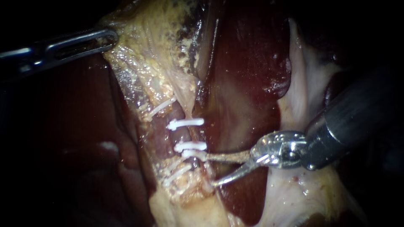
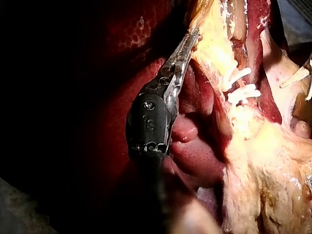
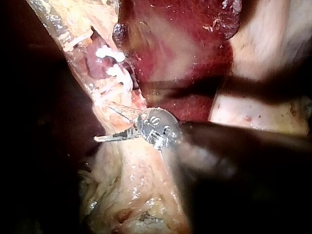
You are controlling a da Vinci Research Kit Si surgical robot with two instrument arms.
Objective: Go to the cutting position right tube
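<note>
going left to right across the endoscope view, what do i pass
left instrument at the upper left → white clips in the middle → right instrument, jaws open with the tips just right of the clips, its shaft running off to the right edge

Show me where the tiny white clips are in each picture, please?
Endoscope view: the tiny white clips sit mid-picture, just left of the open jaws of the silver right instrument.
Left wrist view: clips beside the dark left instrument.
Right wrist view: clips just ahead of its instrument.
Shared landmark: the pale yellow fatty strip alongside the clips.
</note>
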